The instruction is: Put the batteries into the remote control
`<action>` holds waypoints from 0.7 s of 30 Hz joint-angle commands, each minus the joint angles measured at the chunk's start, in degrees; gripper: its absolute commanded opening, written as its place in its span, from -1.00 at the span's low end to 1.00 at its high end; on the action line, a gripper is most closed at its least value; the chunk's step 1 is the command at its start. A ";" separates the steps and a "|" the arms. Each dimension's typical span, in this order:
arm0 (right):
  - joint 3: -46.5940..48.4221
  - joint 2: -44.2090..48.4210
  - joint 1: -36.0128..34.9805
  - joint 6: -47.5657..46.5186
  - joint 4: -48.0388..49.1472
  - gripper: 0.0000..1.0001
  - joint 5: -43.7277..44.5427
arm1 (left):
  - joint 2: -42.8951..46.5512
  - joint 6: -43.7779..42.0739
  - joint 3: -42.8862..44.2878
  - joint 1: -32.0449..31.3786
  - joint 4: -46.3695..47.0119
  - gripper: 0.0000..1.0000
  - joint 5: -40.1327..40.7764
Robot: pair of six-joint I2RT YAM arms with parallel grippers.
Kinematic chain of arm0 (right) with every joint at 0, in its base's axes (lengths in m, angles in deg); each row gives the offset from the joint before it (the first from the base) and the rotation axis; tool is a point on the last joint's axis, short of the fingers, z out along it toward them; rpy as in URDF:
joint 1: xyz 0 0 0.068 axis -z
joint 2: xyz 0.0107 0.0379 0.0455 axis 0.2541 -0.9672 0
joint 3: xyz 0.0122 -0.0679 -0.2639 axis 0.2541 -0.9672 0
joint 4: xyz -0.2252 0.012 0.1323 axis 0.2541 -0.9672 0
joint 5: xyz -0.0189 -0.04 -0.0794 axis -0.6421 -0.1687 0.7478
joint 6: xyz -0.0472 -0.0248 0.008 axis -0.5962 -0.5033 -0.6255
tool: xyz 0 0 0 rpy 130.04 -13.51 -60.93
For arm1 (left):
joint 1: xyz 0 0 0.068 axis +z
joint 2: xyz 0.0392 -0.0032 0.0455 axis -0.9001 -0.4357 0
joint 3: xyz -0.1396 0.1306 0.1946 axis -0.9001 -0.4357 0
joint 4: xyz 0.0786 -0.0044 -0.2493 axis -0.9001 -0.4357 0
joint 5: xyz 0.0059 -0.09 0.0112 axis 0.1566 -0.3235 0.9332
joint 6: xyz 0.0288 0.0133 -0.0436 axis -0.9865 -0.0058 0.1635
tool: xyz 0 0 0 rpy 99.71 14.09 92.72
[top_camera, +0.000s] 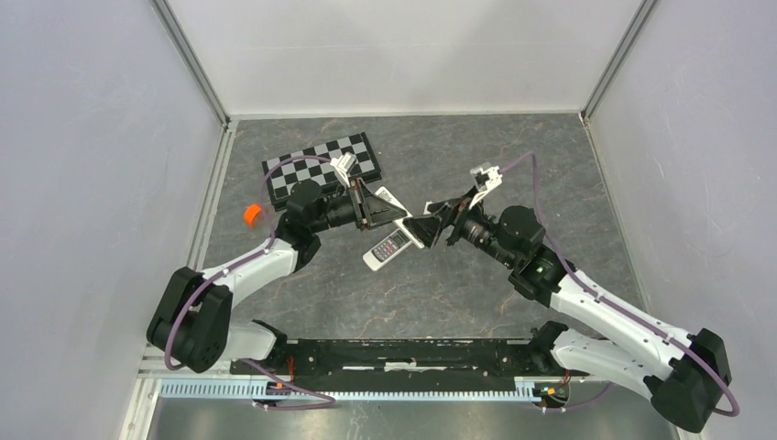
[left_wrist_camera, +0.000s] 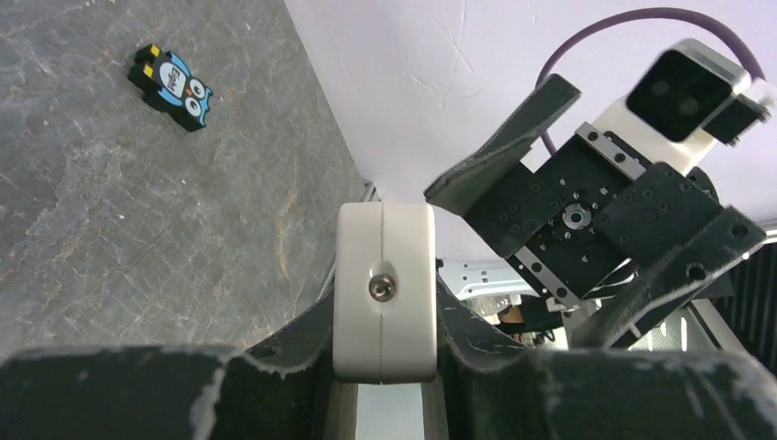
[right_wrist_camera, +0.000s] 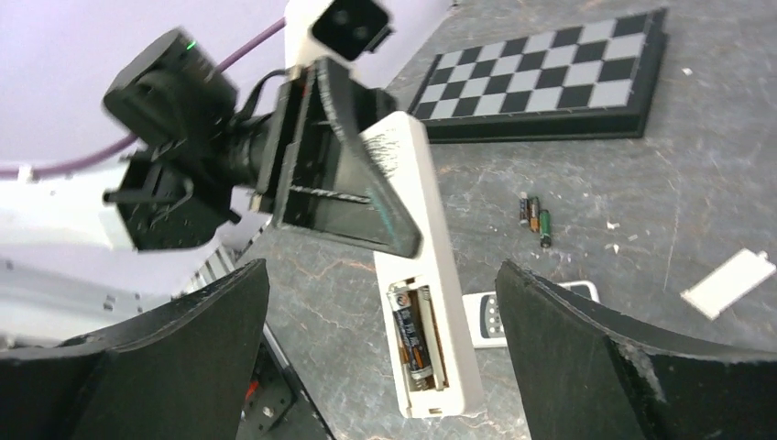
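My left gripper is shut on the long white remote control and holds it above the table, its end showing between the jaws in the left wrist view. The battery recess on its back is open and holds one dark battery; the slot beside it looks empty. Loose batteries lie on the table beyond it. My right gripper is wide open and empty, facing the recess end of the remote, its fingers on either side of it in the right wrist view.
A shorter grey-white remote with buttons lies under the held one. A white battery cover lies to the right. A checkerboard sits at the back, an orange object at the left, and a black-and-blue owl gadget on the table.
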 commanded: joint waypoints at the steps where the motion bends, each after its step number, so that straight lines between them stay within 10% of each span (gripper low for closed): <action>1: 2.55 0.00 0.35 14.09 -8.33 0.96 8.90 | 3.54 -4.40 0.97 0.26 1.95 -0.96 2.86; 11: -4.60 -1.52 0.18 31.27 9.32 0.96 7.55 | 6.59 -4.97 -1.01 0.24 5.03 -0.96 5.20; 21: 1.52 -6.69 0.18 30.86 4.07 0.86 4.72 | 6.06 -4.94 -0.55 0.24 7.02 -0.96 4.92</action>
